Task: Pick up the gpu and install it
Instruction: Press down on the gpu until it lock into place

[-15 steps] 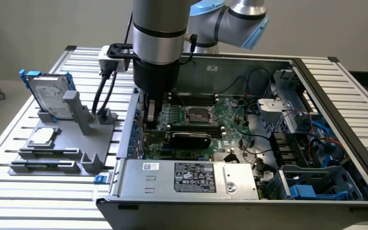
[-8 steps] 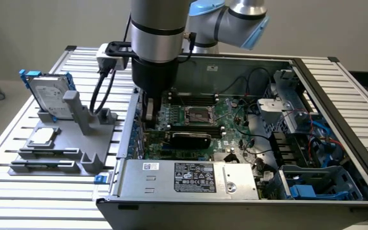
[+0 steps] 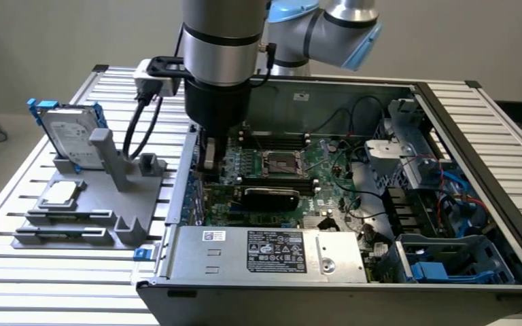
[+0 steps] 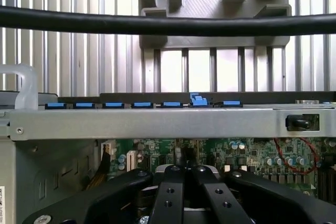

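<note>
Gpu [image 3: 270, 197], the thin card with the black rounded cooler shroud, sits inside the open black and silver computer case [image 3: 478, 156], on the green motherboard [image 3: 329, 173] just toward the case's labelled end from the square silver processor socket [image 3: 279, 161]. My gripper [image 3: 209, 166] reaches down inside the case close to its slotted side wall, near the card's end; whether I touch the card I cannot tell.

In the wrist view my gripper [image 4: 185, 170] shows its black fingers [image 4: 169, 187] drawn close together, almost tip to tip. I cannot tell if anything thin lies between them. Past them is the green board with its small capacitors. Beyond that runs the case's silver side rail [image 4: 157, 124], with a row of blue tabs [image 4: 142, 105] along its upper edge. A thick black cable [image 4: 168, 24] crosses in front of everything.

Inside the case, the silver power supply box with a black label [image 3: 270, 255] fills the end nearest the exterior camera. Blue plastic drive bays [image 3: 447, 261] and black wiring crowd the side far from my gripper.

Outside the case, beside the slotted wall, a grey plastic fixture [image 3: 125, 204] stands on the slatted aluminium table [image 3: 25, 285]. It holds an upright silver hard drive in a blue frame [image 3: 66, 132] and, lying flat, a small square silver chip [image 3: 59, 193].
</note>
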### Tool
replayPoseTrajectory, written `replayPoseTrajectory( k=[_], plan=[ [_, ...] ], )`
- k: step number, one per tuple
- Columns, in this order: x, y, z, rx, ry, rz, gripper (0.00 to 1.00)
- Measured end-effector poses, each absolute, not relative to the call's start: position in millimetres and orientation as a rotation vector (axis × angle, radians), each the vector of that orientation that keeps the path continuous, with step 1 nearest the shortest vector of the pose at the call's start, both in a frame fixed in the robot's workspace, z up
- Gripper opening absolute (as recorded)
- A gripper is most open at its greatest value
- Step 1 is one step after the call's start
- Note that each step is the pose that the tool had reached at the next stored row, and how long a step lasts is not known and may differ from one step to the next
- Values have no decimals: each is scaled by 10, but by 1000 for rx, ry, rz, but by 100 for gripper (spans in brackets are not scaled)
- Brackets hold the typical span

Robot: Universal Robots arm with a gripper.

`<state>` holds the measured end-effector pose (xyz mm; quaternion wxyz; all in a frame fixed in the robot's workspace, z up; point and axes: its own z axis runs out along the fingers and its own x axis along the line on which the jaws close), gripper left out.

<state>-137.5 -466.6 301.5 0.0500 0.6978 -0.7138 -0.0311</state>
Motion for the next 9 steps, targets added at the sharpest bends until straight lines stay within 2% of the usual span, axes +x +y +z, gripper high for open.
replayPoseTrajectory(
  k=[9],
  plan=[
    [-1387, -4661, 3014, 2096, -2194, -102, 11]
  ],
)
